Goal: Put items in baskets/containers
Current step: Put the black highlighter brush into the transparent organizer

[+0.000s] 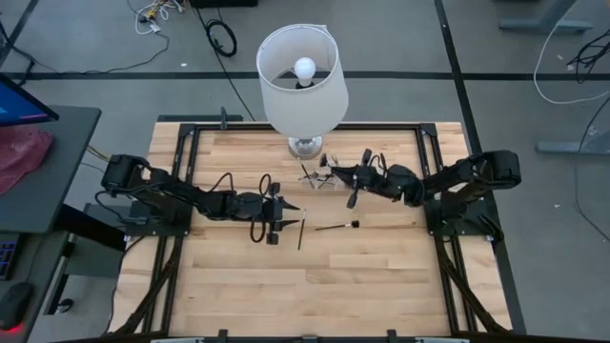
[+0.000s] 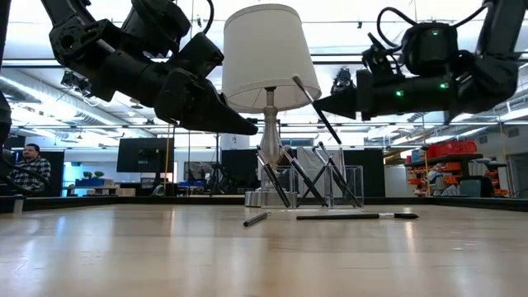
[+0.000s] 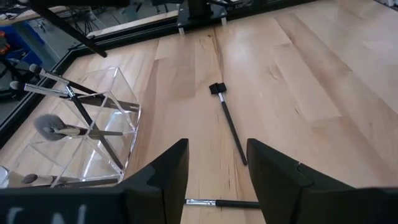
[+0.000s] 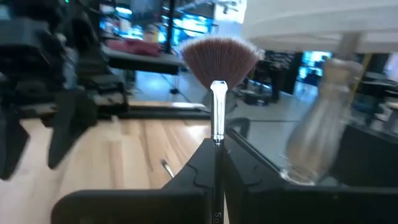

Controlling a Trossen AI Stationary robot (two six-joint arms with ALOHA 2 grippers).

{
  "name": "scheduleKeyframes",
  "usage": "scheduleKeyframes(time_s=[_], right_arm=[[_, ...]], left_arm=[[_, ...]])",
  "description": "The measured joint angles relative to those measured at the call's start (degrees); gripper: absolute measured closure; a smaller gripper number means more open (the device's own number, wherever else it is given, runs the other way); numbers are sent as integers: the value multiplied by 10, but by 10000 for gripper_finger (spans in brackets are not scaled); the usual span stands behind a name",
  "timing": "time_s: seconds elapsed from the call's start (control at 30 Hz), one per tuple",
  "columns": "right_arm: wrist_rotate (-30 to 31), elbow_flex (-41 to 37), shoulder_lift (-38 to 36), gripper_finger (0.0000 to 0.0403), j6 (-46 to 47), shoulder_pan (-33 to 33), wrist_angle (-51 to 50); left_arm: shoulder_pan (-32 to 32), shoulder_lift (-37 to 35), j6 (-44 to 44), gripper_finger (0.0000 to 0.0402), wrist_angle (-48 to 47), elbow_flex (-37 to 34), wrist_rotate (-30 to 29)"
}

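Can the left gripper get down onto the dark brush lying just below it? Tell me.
Probably yes. The left gripper is open and hovers over the dark brush on bare table; the clear box sits off to one side.

The work surface was a pale wooden table (image 1: 286,276) of butcher-block planks set in a black metal frame. A lamp (image 1: 303,81) with a white shade stood on its chrome base at the far middle edge. Just beside the base sat a small clear plastic box (image 3: 93,134) holding several leaning brushes (their count could not be told). Two dark-handled brushes lay loose on the boards: one (image 1: 301,232) near the middle, another (image 1: 337,226) just to its right.
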Motion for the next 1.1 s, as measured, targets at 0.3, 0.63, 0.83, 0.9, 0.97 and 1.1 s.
scheduleKeyframes(time_s=[0.3, 0.63, 0.83, 0.9, 0.97, 1.1], right_arm=[[-41, 47, 70, 394, 0, -12, 0], [-42, 110, 173, 394, -7, -36, 0], [-42, 113, 184, 388, 2, -38, -12], [-42, 113, 184, 379, 2, -36, -11], [-42, 113, 184, 364, 2, -36, -8], [-36, 113, 184, 332, 2, -36, -9]], left_arm=[[0, 0, 1, 236, 1, 0, 0], [0, 0, 0, 236, -6, 0, 2], [-1, 0, -12, 236, -20, 0, 2], [-3, 0, -22, 236, -24, 0, 6], [-6, 0, -23, 236, -27, 0, 6], [-13, 0, -24, 236, -27, 0, 6]])
